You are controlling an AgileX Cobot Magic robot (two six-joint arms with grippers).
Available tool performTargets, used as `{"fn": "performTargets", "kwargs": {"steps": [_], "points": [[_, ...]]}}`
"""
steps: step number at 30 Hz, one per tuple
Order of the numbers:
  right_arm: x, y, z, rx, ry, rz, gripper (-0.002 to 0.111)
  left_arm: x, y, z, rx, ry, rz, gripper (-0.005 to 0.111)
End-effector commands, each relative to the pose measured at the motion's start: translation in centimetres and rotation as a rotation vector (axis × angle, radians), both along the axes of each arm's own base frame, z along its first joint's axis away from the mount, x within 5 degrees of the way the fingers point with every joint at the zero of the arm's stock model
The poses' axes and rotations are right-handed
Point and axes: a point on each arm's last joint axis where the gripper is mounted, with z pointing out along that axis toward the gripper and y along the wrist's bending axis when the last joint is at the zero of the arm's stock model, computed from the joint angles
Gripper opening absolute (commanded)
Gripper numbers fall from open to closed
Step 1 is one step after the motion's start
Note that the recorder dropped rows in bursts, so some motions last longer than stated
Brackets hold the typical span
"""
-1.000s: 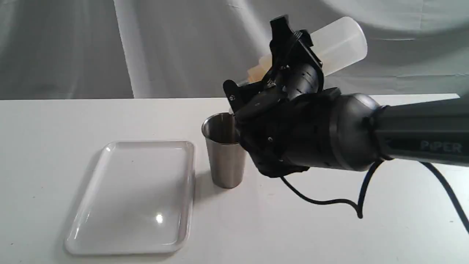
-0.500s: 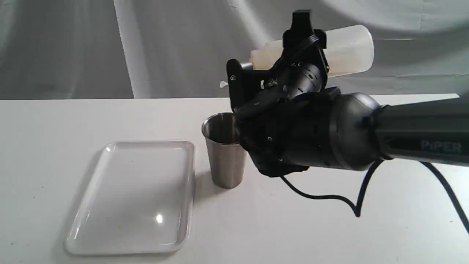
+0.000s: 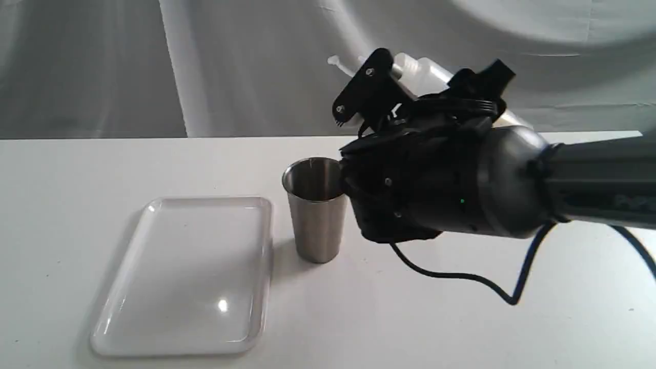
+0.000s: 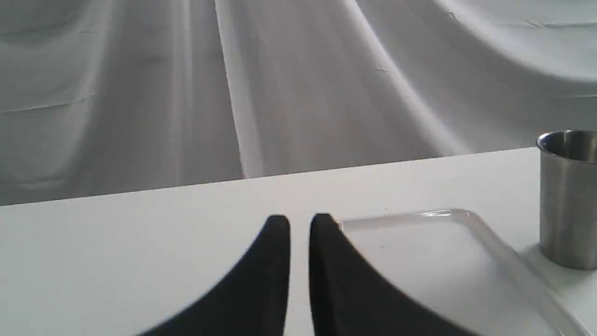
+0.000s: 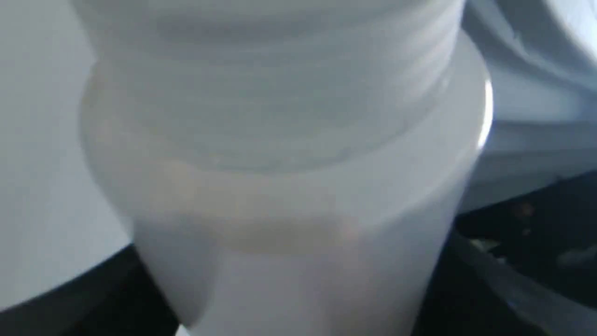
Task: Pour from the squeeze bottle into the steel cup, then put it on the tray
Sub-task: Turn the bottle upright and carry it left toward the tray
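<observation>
My right gripper [image 3: 405,92] is shut on the squeeze bottle [image 3: 425,72], which is tilted with its cone nozzle [image 3: 339,62] pointing up and to the left, above and to the right of the steel cup [image 3: 313,207]. The bottle [image 5: 289,163] fills the right wrist view, blurred, with a faint amber tint. The cup stands upright on the table just right of the tray [image 3: 189,271], which holds nothing. In the left wrist view my left gripper [image 4: 299,224] is shut with nothing in it, held level well above the table, left of the tray, with the cup [image 4: 566,196] at the far side.
A white table [image 3: 77,169] carries everything, backed by a draped grey cloth [image 3: 205,61]. The right arm's black cable [image 3: 461,277] hangs in a loop above the table, right of the cup.
The right gripper has rotated the bottle back: its nozzle rose from over the cup's rim to pointing up and left, and the bottle's base swung down behind the wrist.
</observation>
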Motion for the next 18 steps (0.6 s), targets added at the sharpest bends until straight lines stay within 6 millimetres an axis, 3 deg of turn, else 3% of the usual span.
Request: {"fn": "performTargets", "kwargs": {"steps": [1, 9, 18], "points": [[-1.6, -1.0, 2.0, 0.175, -0.143, -0.046, 0.030, 0.0, 0.0, -0.1, 0.000, -0.002, -0.005, 0.008], [-5.4, -2.9, 1.0, 0.493, -0.175, -0.051, 0.030, 0.0, 0.0, -0.1, -0.002, -0.002, -0.005, 0.008], [-6.4, -3.0, 1.1, 0.567, -0.176, 0.004, 0.030, 0.0, 0.0, -0.1, -0.002, -0.002, -0.005, 0.008]]}}
